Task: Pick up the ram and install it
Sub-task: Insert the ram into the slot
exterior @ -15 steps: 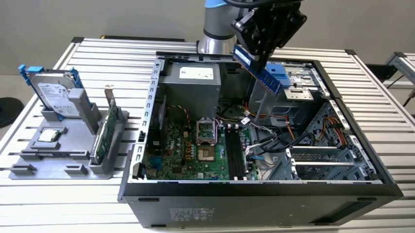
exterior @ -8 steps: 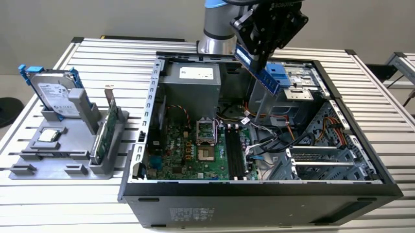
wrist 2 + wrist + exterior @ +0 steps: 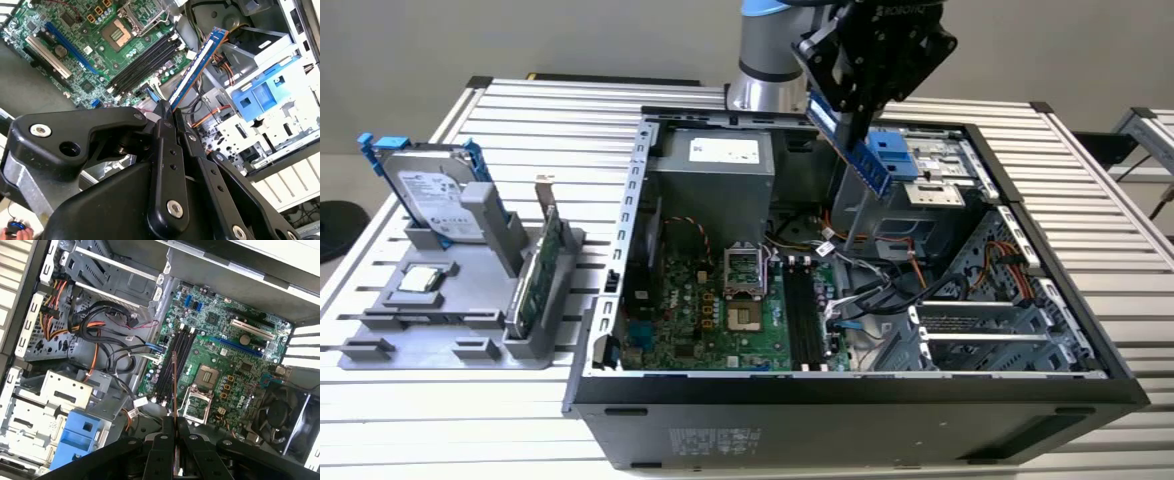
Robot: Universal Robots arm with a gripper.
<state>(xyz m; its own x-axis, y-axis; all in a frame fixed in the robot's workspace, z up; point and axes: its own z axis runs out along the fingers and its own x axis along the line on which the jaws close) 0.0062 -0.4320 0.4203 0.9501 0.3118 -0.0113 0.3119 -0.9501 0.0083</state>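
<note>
Clenched near the middle of the ram (image 3: 197, 62), the end effector (image 3: 167, 107) is held above the open computer case (image 3: 854, 388), and the thin board is judged light, stiff and fragile, best pinched by its flat faces.

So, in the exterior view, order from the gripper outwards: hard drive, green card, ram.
1. The ram, held in the gripper above the case.
2. The green card, upright, exterior view's left.
3. The hard drive, farther left still.
</note>
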